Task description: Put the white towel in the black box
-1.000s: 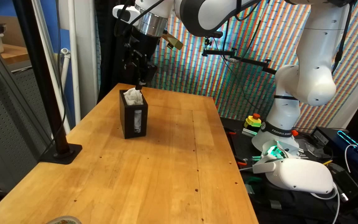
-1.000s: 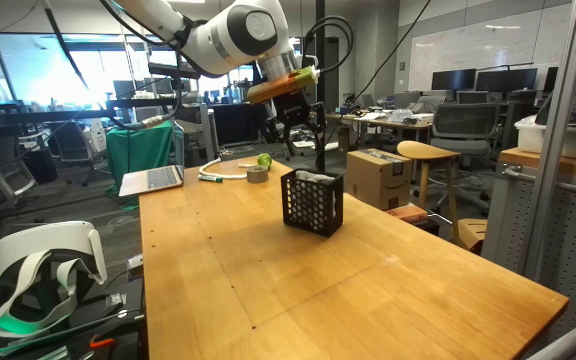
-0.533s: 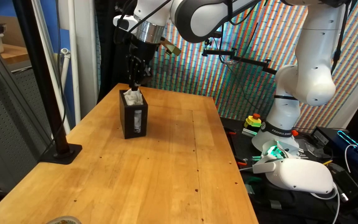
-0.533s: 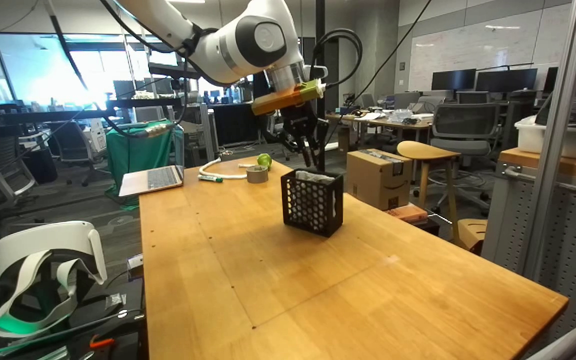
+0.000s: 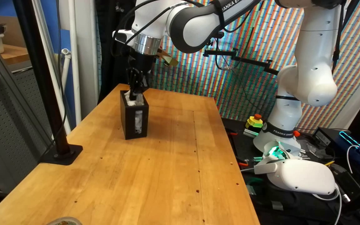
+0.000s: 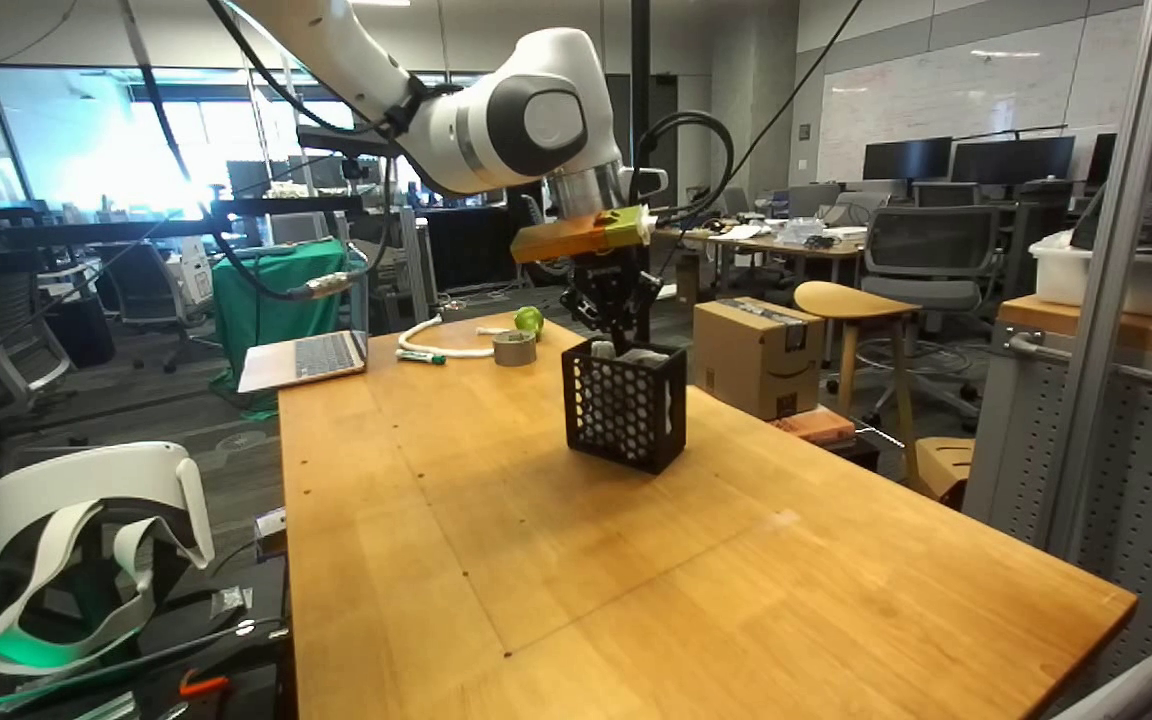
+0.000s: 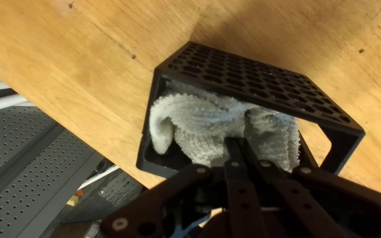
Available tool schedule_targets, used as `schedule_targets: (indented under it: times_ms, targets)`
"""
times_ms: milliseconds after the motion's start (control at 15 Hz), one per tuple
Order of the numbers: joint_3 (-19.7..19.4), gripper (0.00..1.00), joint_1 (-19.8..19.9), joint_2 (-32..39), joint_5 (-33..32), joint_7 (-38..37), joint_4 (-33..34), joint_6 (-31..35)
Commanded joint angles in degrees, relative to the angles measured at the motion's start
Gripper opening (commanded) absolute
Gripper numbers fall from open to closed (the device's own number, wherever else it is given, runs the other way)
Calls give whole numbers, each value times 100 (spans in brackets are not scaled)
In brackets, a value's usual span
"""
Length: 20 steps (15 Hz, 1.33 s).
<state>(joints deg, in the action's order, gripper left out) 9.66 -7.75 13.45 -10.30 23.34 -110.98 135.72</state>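
Observation:
Crumpled white towel [image 7: 207,112] lies inside the black box [image 7: 236,74], which has honeycomb walls and stands upright on the wooden table [image 5: 167,175]. In both exterior views the towel [image 5: 139,99] shows at the box's open top, and a strip of it is visible through the side slot. From above, my gripper [image 7: 237,139] reaches into that opening. Its fingertips are together, pushed against the middle of the towel, and no cloth shows pinched between them. The lower part of the towel is hidden by the box walls.
A black post on a base plate [image 5: 62,155] stands at the table's edge. Toward one end lie a laptop [image 6: 306,362], a tape roll [image 6: 514,349], a marker [image 6: 421,356], a white hose [image 6: 446,347] and a green round object [image 6: 528,320]. A headset [image 5: 306,176] sits beside the table.
My gripper has come down from above the box into its opening, and its fingers, apart one second ago, have closed together. The box has stayed in place.

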Motion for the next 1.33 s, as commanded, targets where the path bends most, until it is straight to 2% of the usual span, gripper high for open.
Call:
schedule_targets:
  times_ms: [0, 267, 800, 1267]
  targets:
    - [39, 6, 40, 164, 210, -7, -23, 203]
    - [-38, 5, 153, 236, 268, -11, -156, 61]
    - [-204, 6, 625, 549, 928, -57, -638, 93]
    - [-260, 5, 872, 437, 1528, -18, -901, 167]
